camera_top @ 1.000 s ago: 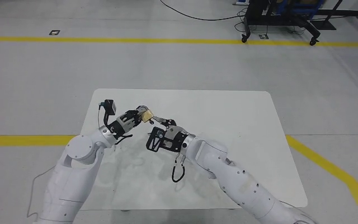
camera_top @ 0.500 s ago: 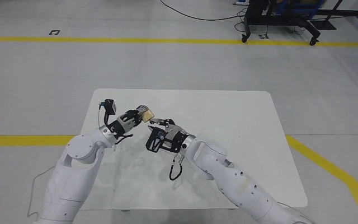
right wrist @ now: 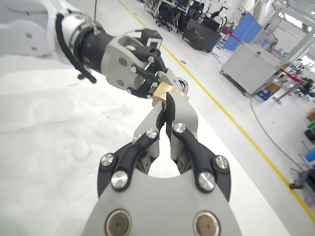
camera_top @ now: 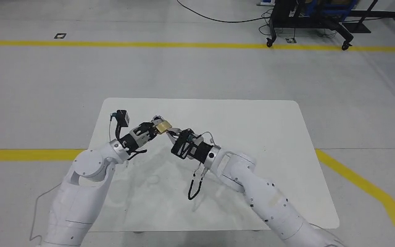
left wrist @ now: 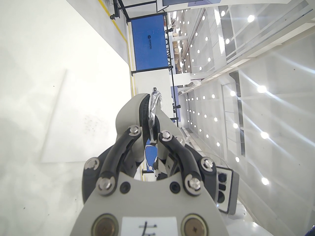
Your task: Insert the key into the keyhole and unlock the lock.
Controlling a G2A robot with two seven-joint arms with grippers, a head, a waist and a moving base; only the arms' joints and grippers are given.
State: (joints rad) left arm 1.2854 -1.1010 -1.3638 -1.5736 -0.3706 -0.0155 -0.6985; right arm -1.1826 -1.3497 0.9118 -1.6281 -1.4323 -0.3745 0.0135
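**A:** Where is the lock?

**B:** The lock [camera_top: 163, 126] is held off the bench [camera_top: 265, 123], over its left half and toward the far edge. The left hand [camera_top: 153, 128] has it.

**A:** How firm is the hold?

**B:** Clenched tight. In the left wrist view the silver shackle [left wrist: 155, 98] sits pinched between the fingers and curves out past their tips. In the right wrist view the brass body juts out of that hand toward the other one, with the shackle on the far side.

**A:** And the right hand?

**B:** The right hand [right wrist: 168, 99] is clenched too, its black pads [right wrist: 169, 114] pressed together with hardly a gap. (Whether the key sits between them I cannot tell, since the pads cover anything there.) Its tips are up against the near face of the brass body.

**A:** How do the two hands sit from above?

**B:** They meet almost tip to tip with the lock between them. The left arm comes in from the bench's left side and the right arm from the near right.
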